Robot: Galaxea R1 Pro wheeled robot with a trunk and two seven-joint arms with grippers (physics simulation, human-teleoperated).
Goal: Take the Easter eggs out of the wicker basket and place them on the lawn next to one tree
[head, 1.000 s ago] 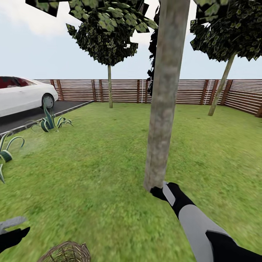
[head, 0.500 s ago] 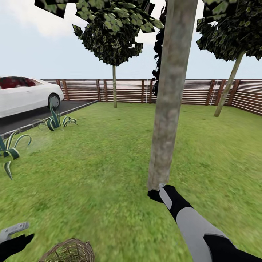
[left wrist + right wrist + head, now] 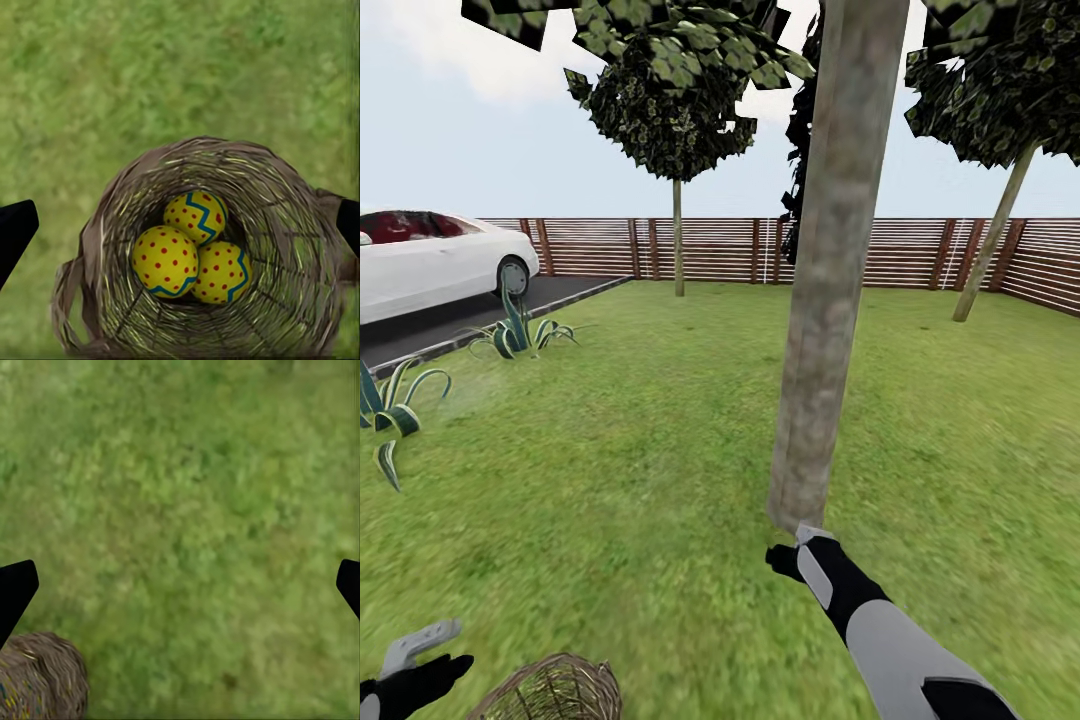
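Eggs, 3 in number, lie together at the bottom of the wicker basket [image 3: 202,262]: one Easter egg [image 3: 164,260] nearest the rim side, a second [image 3: 196,216] above it in the left wrist view, a third [image 3: 222,271] beside them, all touching. Each is yellow with red dots and a blue-green zigzag band. Basket stands upright on the lawn [image 3: 640,420], at the lower edge of the head view. Left pincer [image 3: 180,225] hangs directly over the basket mouth, jaws spread wide, holding nothing. Right pincer [image 3: 180,585] is likewise wide open and empty, facing bare grass, with a brown woven edge, apparently the basket, at one corner of its view. Right arm [image 3: 870,620] reaches forward, its end just beside the foot of the thick-trunked tree [image 3: 825,300]. Beyond: slatted fence [image 3: 700,248], white car [image 3: 430,262] on the driveway, spiky plants [image 3: 520,330].
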